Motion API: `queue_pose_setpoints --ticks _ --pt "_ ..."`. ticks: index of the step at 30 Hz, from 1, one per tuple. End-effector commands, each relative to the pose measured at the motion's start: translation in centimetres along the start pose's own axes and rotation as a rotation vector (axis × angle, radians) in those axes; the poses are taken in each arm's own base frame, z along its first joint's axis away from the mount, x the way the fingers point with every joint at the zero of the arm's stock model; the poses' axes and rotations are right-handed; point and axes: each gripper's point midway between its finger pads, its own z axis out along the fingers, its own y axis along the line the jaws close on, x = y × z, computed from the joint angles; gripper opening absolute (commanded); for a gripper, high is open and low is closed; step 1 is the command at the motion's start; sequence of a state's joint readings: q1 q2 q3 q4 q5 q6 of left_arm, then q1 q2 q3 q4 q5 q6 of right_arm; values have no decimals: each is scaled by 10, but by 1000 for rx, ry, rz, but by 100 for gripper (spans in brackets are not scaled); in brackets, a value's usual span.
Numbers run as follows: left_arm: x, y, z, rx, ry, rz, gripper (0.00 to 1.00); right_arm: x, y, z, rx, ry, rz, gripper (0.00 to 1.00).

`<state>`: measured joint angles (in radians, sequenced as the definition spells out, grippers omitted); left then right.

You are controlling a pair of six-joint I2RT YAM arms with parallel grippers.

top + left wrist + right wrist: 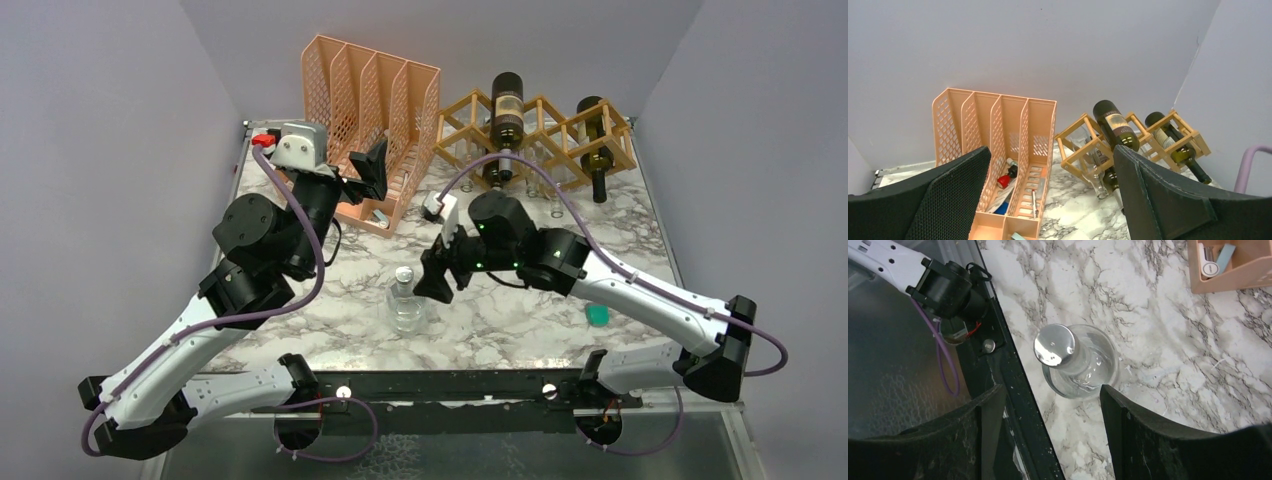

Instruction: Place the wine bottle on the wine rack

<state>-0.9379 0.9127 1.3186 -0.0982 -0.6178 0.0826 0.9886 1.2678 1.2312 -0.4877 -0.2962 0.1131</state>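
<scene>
A clear glass bottle [404,303] with a silver cap stands upright on the marble table near its front edge. It also shows from above in the right wrist view [1079,365]. My right gripper [436,280] is open and empty, just right of and slightly above the bottle; in its wrist view [1048,412] the bottle lies just beyond the fingertips. The light wooden wine rack [468,118] stands at the back right and holds three dark bottles [506,125]. My left gripper [371,170] is open and empty by the orange organiser, facing the rack [1083,150].
A peach-orange mesh file organiser [372,110] with small items inside stands at the back, left of the rack. A small green object [597,316] lies on the table at the right. The black front rail [440,385] runs close in front of the clear bottle.
</scene>
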Motion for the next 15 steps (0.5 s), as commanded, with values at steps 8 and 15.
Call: queue_pose_setpoints --ticks 8,15 --pt "-16 7 -2 -26 -40 -50 99 -4 -3 41 130 34 -105 71" --pt "-19 2 -3 3 -43 -69 99 4 -5 61 168 65 -132 59"
